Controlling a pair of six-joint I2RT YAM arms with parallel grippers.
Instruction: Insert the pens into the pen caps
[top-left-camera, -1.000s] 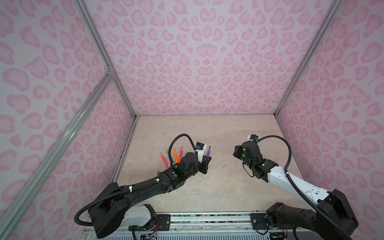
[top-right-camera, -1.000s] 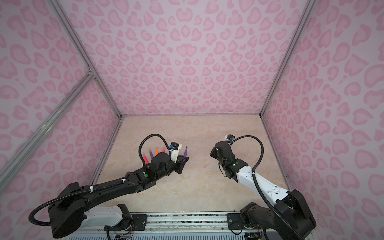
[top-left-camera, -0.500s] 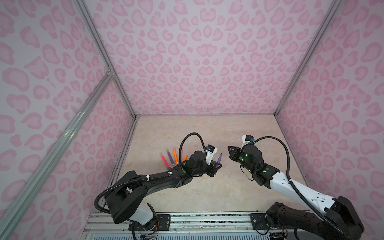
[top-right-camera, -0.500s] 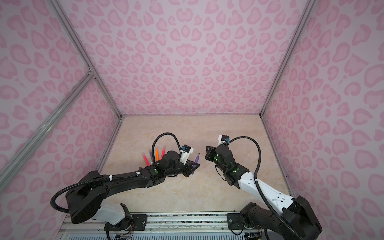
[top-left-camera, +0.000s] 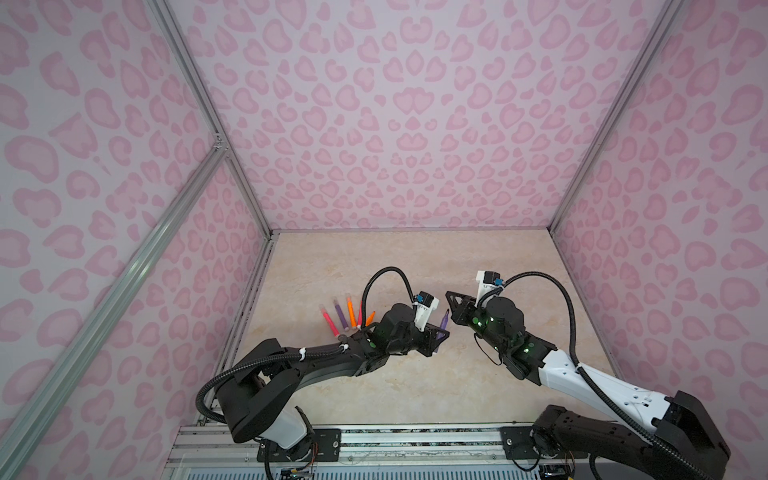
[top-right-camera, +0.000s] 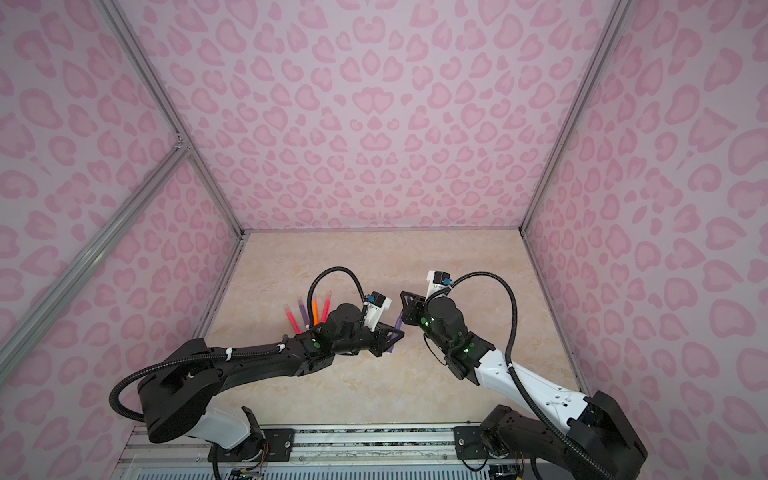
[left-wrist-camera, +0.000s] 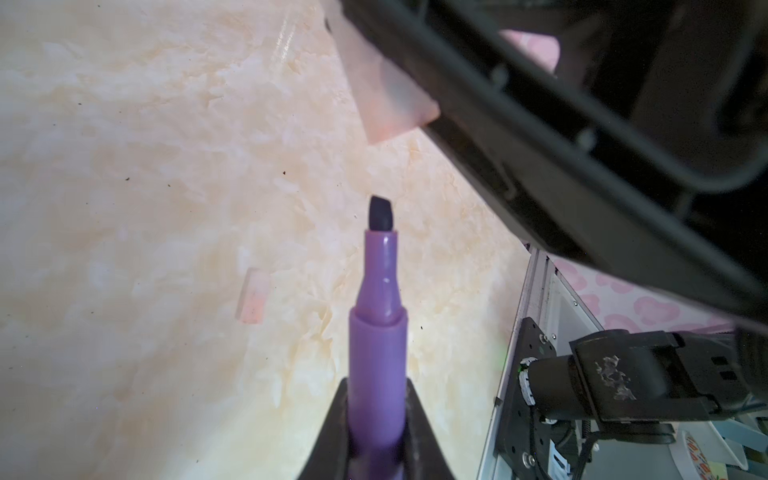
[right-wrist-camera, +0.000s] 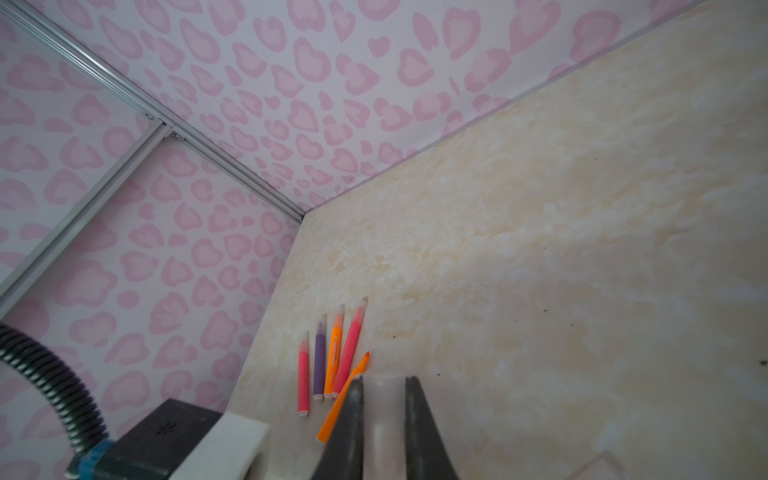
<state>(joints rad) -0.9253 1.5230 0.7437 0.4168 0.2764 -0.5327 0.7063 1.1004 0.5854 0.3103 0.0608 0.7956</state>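
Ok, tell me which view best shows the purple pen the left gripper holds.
The left wrist view: the slim purple marker pen is close up, dark chisel tip clear. Both top views show only a purple sliver at the left gripper. The right wrist view misses it.

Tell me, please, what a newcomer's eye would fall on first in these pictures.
Pink heart-spotted walls enclose the beige table. At its middle the left gripper grips an uncapped purple pen, pointing towards the right gripper, which is shut on a clear cap. Five bright pens lie by the left wall.
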